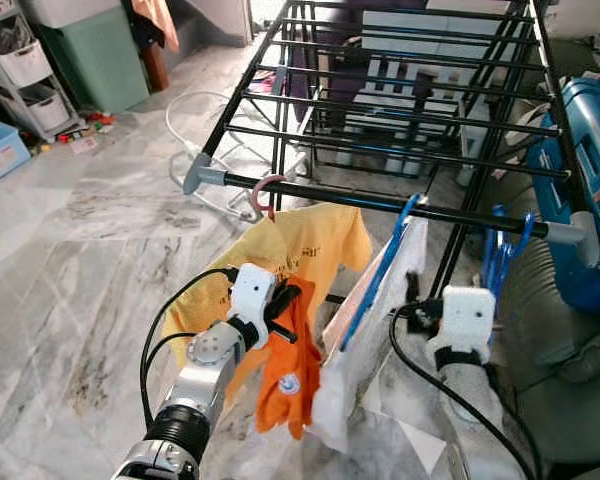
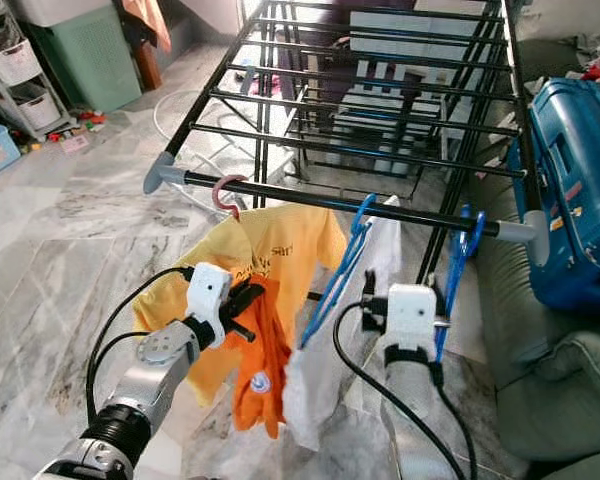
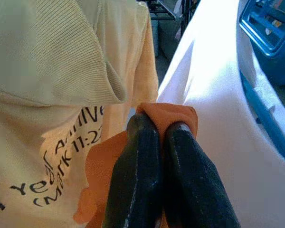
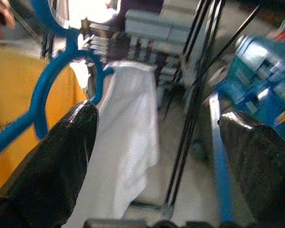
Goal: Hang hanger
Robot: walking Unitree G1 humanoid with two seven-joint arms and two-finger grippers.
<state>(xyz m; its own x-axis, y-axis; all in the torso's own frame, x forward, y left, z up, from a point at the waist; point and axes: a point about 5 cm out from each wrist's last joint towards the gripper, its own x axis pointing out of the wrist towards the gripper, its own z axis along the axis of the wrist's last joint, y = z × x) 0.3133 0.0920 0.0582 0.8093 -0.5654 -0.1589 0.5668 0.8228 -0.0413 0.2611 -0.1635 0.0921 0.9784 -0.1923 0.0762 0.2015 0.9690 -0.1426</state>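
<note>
We see left gripper (image 3: 161, 137) pinching orange cloth (image 1: 288, 375); right gripper (image 4: 156, 142), fingers spread, at 4 o'clock from blue hanger (image 1: 380, 270) on rack rail (image 1: 380, 203).

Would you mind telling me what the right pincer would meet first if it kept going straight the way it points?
Probably the white cloth, which hangs straight ahead between the open fingers of the right pincer, with the blue hanger just beside one finger. Depth is unclear, so the hanger might touch first.

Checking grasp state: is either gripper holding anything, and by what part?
Left gripper is shut on the orange cloth, pinching its upper edge. Right gripper is open, holding nothing.
</note>
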